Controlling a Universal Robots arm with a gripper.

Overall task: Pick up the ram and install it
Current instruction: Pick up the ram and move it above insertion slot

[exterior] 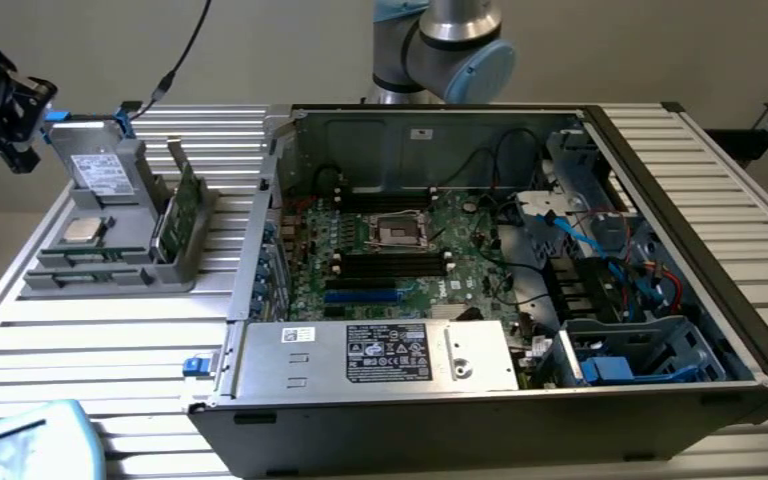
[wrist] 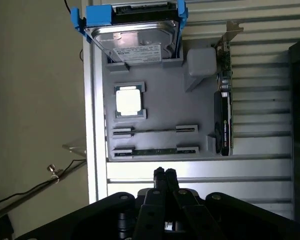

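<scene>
The end effector (wrist: pixel 165 173), fingers pinched together and empty, hovers high above the grey tray (wrist: pixel 162 107), whose nearest slot holds the ram (wrist: pixel 155 151).

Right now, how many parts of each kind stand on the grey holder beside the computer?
ram sticks: 2 (the second seen only edge-on)
drive: 1
processor chip: 1
expansion card: 1
Total: 5
</scene>
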